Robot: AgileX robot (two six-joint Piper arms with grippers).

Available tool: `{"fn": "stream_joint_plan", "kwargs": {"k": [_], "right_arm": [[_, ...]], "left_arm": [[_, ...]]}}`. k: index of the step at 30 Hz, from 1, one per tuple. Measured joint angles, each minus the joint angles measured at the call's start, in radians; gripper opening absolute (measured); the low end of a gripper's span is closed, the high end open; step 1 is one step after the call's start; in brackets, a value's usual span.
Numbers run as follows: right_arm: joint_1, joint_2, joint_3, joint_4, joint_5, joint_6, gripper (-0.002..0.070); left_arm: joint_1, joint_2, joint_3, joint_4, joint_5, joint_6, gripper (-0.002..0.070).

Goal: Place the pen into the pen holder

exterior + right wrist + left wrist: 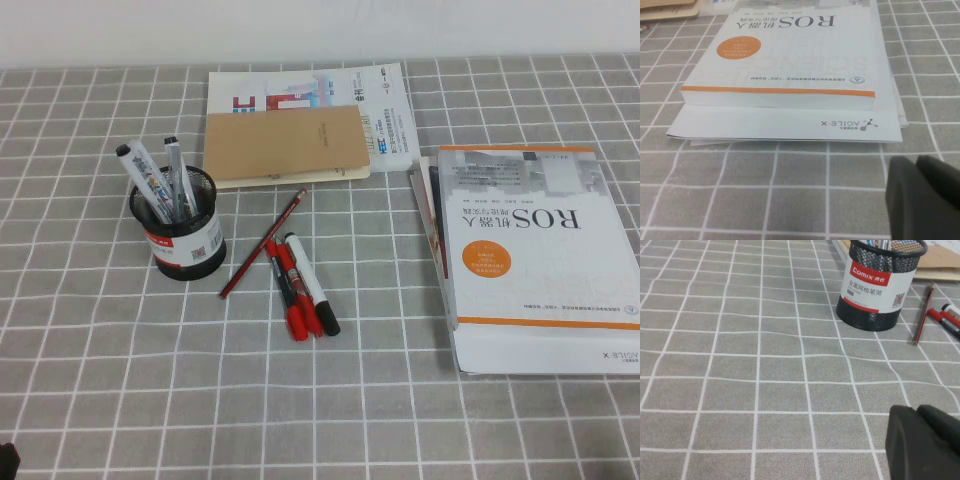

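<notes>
The pen (308, 280), a thick marker with a white barrel and black cap, lies on the grey checked cloth beside two red pens (286, 290) and a thin red pencil (265, 243). Left of them stands the pen holder (180, 238), a black mesh cup with a red-and-white label, with a few pens in it. The left wrist view shows the pen holder (875, 290) and the pen's end (951, 310) far ahead of my left gripper (916, 412), which is shut and empty. My right gripper (916, 162) is shut and empty, low over the cloth in front of the ROS book (785, 55).
A white and orange ROS book (535, 240) lies on papers at the right. A brown notebook (285, 145) rests on a white book (330, 90) at the back. A dark bit of my left arm (8, 460) shows at the near left corner.
</notes>
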Motion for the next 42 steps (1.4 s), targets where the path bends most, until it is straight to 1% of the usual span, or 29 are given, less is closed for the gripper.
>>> {"fn": "stream_joint_plan", "kwargs": {"k": [12,23,25,26,29,31,33,34,36,42], "right_arm": [[0.000,0.000,0.000,0.002,0.000,0.000,-0.0013],[0.000,0.000,0.000,0.052,-0.009,0.000,-0.0013],[0.000,0.000,0.000,0.137,-0.028,0.000,-0.0013],[0.000,0.000,0.000,0.208,-0.041,0.000,-0.0013],[0.000,0.000,0.000,0.503,-0.104,0.000,-0.0013],[0.000,0.000,0.000,0.746,-0.143,0.000,-0.0012],[0.000,0.000,0.000,0.867,-0.162,0.000,-0.0012],[0.000,0.000,0.000,0.909,-0.164,0.000,-0.0013],[0.000,0.000,0.000,0.930,-0.159,0.000,-0.0013],[0.000,0.000,0.000,0.856,-0.134,0.000,-0.0013]], "left_arm": [[0.000,0.000,0.000,0.000,0.000,0.000,-0.0005],[0.000,0.000,0.000,0.000,0.000,0.000,-0.0005],[0.000,0.000,0.000,0.000,0.000,0.000,-0.0005],[0.000,0.000,0.000,0.000,0.000,0.000,-0.0005],[0.000,0.000,0.000,0.000,0.000,0.000,-0.0005],[0.000,0.000,0.000,0.000,0.000,0.000,-0.0005],[0.000,0.000,0.000,0.000,0.000,0.000,-0.0005],[0.000,0.000,0.000,0.000,0.000,0.000,-0.0005],[0.000,0.000,0.000,0.000,0.000,0.000,-0.0005],[0.000,0.000,0.000,0.000,0.000,0.000,-0.0005]]}}
